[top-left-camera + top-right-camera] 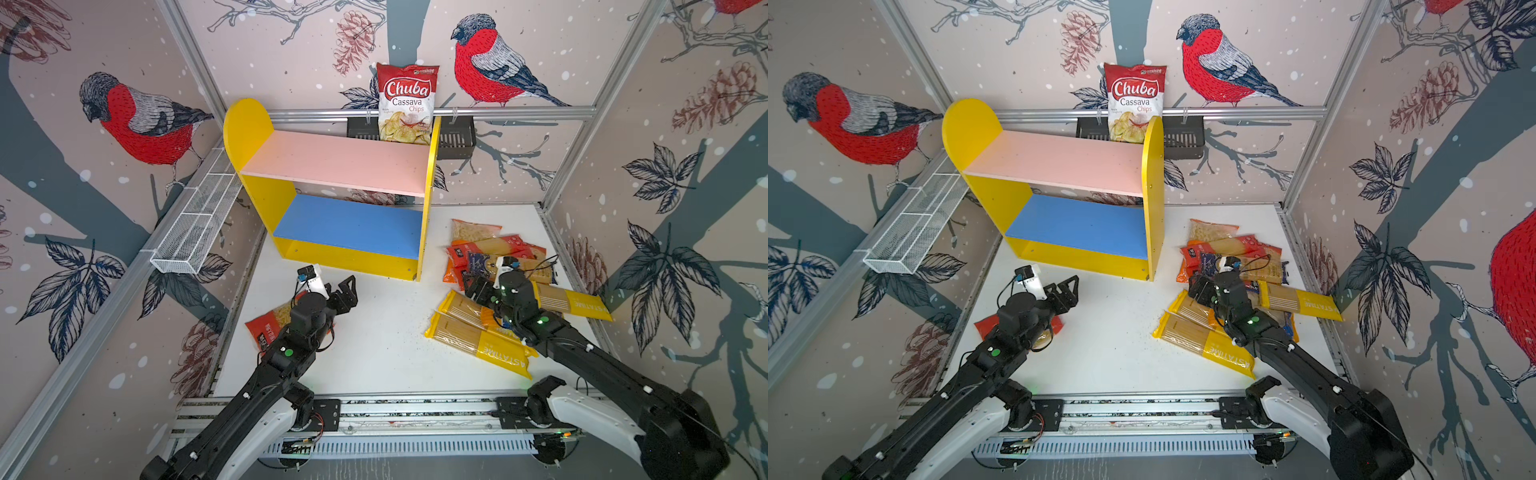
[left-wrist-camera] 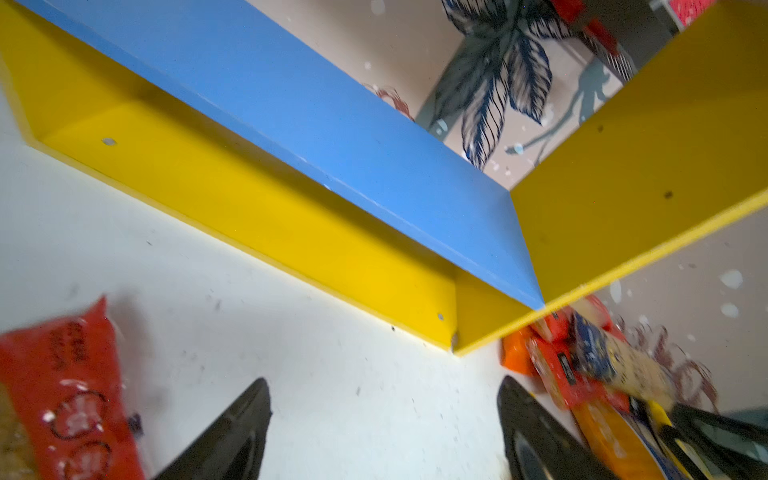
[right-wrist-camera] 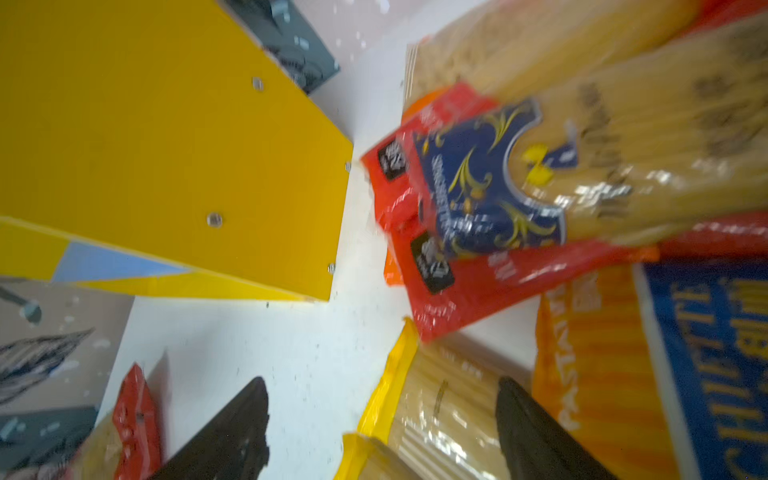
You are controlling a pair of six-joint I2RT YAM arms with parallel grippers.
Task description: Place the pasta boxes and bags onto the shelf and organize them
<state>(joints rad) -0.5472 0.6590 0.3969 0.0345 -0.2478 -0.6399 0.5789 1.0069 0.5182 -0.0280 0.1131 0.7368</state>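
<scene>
The right gripper (image 1: 477, 289), fingers apart and empty, hangs right of centre just over the upper-left end of a yellow spaghetti pack (image 1: 461, 309) that runs toward lower right, nearer than the left gripper (image 1: 352, 293), also apart, before the bare shelf (image 1: 351, 224).

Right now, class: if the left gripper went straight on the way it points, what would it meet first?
Most likely the shelf, at the yellow strip under its blue board, near its right end. Only bare table lies between it and the left gripper, though tilt is unclear.
</scene>
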